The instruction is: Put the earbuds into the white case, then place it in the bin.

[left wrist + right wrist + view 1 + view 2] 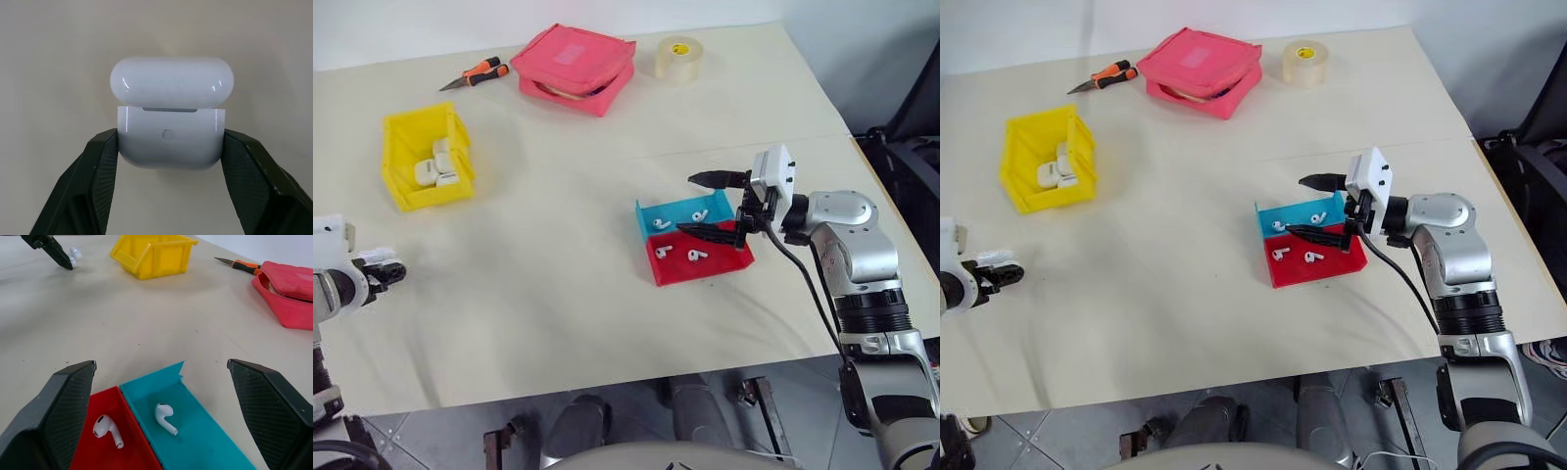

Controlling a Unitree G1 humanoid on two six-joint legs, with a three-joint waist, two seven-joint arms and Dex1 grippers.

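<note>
The left gripper (pixel 168 147) is clamping the white case (pixel 171 115) by its sides. The right gripper (pixel 161 382) is spread wide above the earbuds (pixel 165 417) — it should be holding still.

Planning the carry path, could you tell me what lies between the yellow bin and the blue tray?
Bare tabletop between yellow bin and blue tray, per the left eye view.

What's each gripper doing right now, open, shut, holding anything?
Left gripper: shut on the white case, fingers clamping its sides, lid ajar.
Right gripper: open, holding nothing, above the blue tray and red tray.
</note>
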